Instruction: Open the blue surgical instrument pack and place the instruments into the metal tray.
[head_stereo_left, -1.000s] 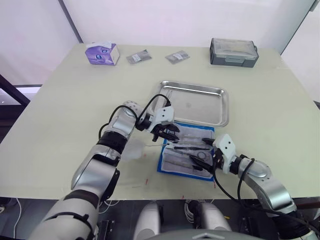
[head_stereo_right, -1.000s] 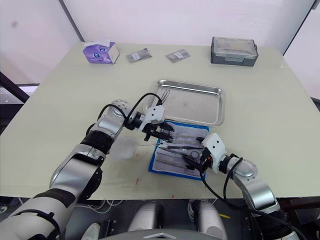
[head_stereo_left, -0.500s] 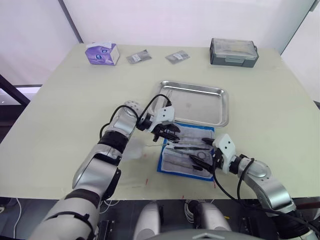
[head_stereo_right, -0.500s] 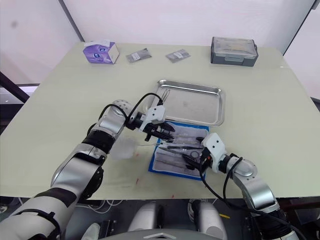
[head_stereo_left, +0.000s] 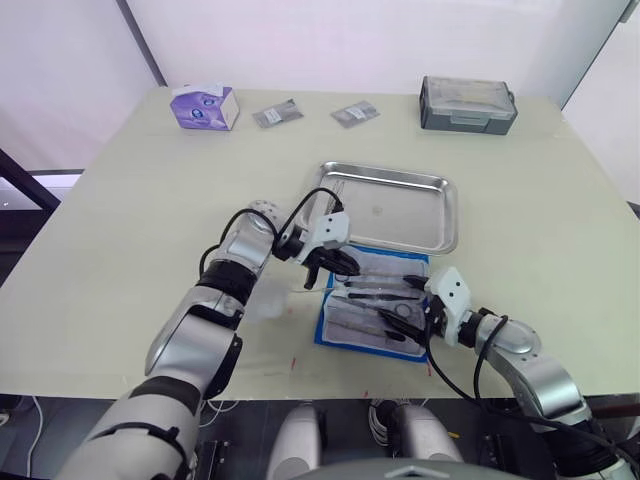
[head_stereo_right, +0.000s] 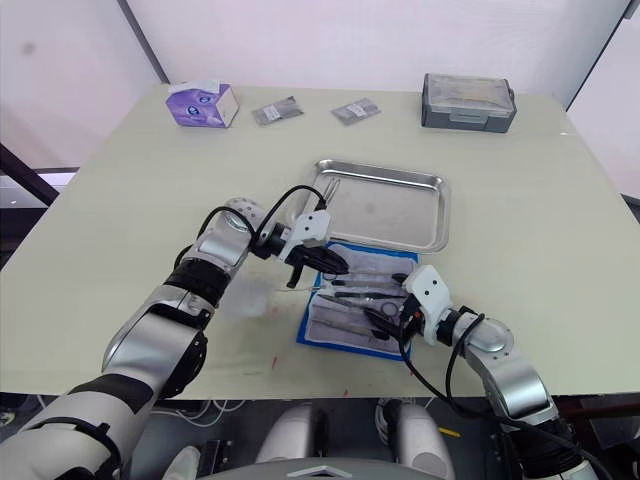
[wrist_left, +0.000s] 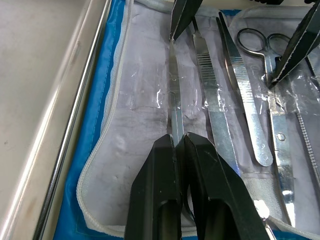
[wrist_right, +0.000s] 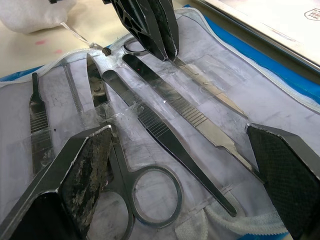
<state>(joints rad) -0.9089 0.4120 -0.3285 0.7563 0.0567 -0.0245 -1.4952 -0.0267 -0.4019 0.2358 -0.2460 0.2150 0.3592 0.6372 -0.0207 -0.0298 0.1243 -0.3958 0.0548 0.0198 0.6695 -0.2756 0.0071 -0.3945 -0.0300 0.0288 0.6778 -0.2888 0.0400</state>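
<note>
Blue surgical instrument pack: lies unfolded, lower centre of frame, just below the metal tray | instruments: in the pack's clear pockets | left gripper: clenched on a slim flat instrument | right gripper: fingers spread wide over scissors, grasping nothing

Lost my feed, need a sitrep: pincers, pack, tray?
Left pincer shut on slim instrument in open blue pack. Right pincer open over scissors. Metal tray unobstructed.
</note>
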